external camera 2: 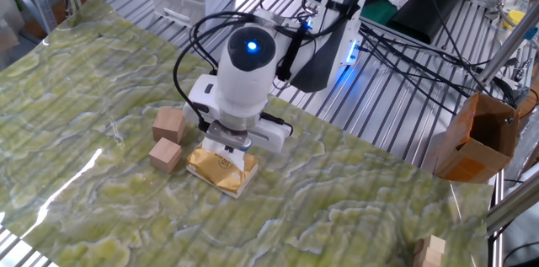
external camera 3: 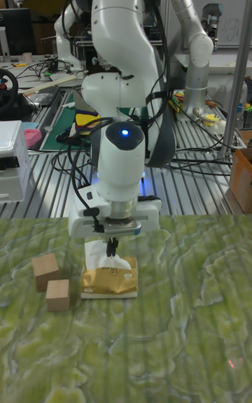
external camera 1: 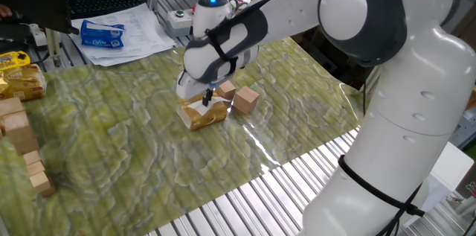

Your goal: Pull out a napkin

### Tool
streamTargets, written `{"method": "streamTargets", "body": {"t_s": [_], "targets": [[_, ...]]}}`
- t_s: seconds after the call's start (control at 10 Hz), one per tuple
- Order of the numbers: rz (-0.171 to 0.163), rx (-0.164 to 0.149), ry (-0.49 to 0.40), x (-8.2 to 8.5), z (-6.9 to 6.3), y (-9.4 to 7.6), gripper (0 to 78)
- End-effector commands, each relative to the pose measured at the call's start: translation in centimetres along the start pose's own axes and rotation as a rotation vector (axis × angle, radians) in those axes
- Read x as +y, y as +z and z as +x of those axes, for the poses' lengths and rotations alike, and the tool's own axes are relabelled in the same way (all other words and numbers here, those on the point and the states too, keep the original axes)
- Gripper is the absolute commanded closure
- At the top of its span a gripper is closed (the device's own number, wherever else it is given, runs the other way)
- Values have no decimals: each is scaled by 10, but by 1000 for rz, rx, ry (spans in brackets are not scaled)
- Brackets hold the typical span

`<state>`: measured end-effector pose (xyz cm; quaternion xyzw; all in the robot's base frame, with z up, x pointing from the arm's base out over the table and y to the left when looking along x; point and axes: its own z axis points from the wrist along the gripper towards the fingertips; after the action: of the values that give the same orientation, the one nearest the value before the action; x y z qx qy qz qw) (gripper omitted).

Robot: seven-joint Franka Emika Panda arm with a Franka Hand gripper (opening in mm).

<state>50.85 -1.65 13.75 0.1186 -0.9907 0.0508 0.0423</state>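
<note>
Covering most of the metal-slat table (external camera 1: 245, 199) is a glossy green-yellow marbled mat (external camera 1: 119, 139), wrinkled and catching glare; its near edge stops short of the slats, and wide bare mat lies on every side of the tissue pack except the block side. Landmark: yellow-tan tissue pack (external camera 3: 110, 282), flat, rectangular, shiny wrapper, lying near the mat's middle.

White Franka arm (external camera 1: 387, 80), smooth rounded shells, reaches down over the pack, blue light on its wrist. Gripper (external camera 3: 112, 248) hangs straight above the pack's middle, fingers drawn narrow and pinching the napkin (external camera 3: 105, 259). Napkin: thin soft white paper, crumpled, standing up out of the pack's top opening, lower part still inside the pack.

Two plain wooden cubes (external camera 3: 50, 282), square-edged, sit just beside the pack, close together; in the tall fixed view they are to its left. Whether they touch each other cannot be told.

Well away from the pack, at the mat's edge, a row of wooden blocks (external camera 1: 22, 147); beyond the mat, printed papers with a blue packet (external camera 1: 111, 35).
</note>
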Motion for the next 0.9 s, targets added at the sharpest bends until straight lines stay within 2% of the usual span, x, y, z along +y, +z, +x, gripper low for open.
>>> {"method": "streamTargets", "body": {"t_s": [0.1,0.2,0.3,0.5,0.6,0.7,0.8,0.9], "targets": [[-7,20,1,-5,-1,-20,764],[-1,37,5,-4,1,-42,764],[0,41,7,-3,2,-46,764],[1,75,16,-3,4,-86,764],[5,77,20,-3,4,-94,764],[9,89,27,-6,6,-113,764],[9,95,32,-7,8,-125,764],[11,97,37,-6,9,-131,764]]}}
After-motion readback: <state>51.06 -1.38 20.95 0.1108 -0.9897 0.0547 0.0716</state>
